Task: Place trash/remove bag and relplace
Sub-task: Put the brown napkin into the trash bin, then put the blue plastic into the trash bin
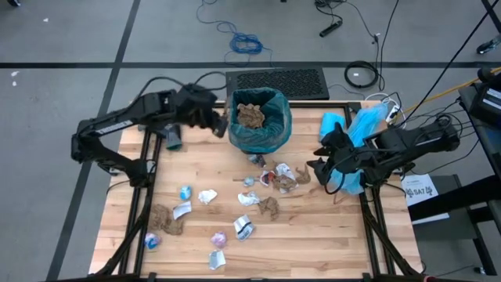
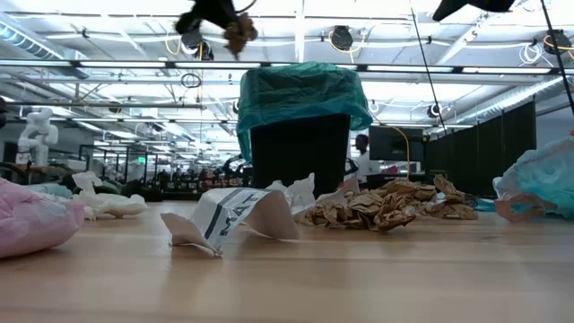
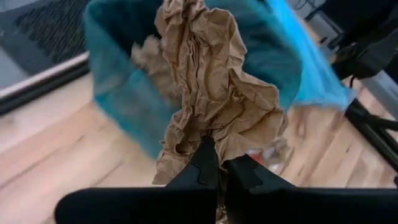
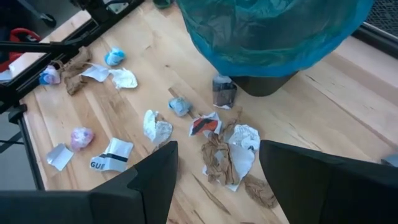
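Observation:
The black bin point(image 2: 300, 148) stands at the table's far middle, lined with the dark teal bag point(image 1: 270, 129), whose top folds over the rim point(image 2: 300, 94). Brown paper wads point(image 1: 252, 115) lie inside it. My left gripper point(image 1: 221, 124) hangs high just left of the bin's top, shut on a brown paper wad point(image 3: 211, 93). My right gripper point(image 4: 214, 180) hovers open over the table's right side, right of the bin. Several scraps of trash point(image 1: 243, 200), brown, white, blue and purple, lie scattered on the table point(image 1: 313, 235). My left gripper pinches one end of the crumpled brown paper wad point(image 3: 208, 137) between its two fingertips point(image 3: 205, 163). The fingers slant down from the table's left toward the bin. The wad is lifted clear of the table and dangles at the fingers point(image 2: 240, 34), level with the bin's top.
A paler blue plastic bag point(image 1: 356, 125) lies at the table's far right by the right arm. A black mat point(image 1: 278, 82) and cables point(image 1: 246, 43) lie on the floor beyond the far edge. Bare wood shows along the near edge.

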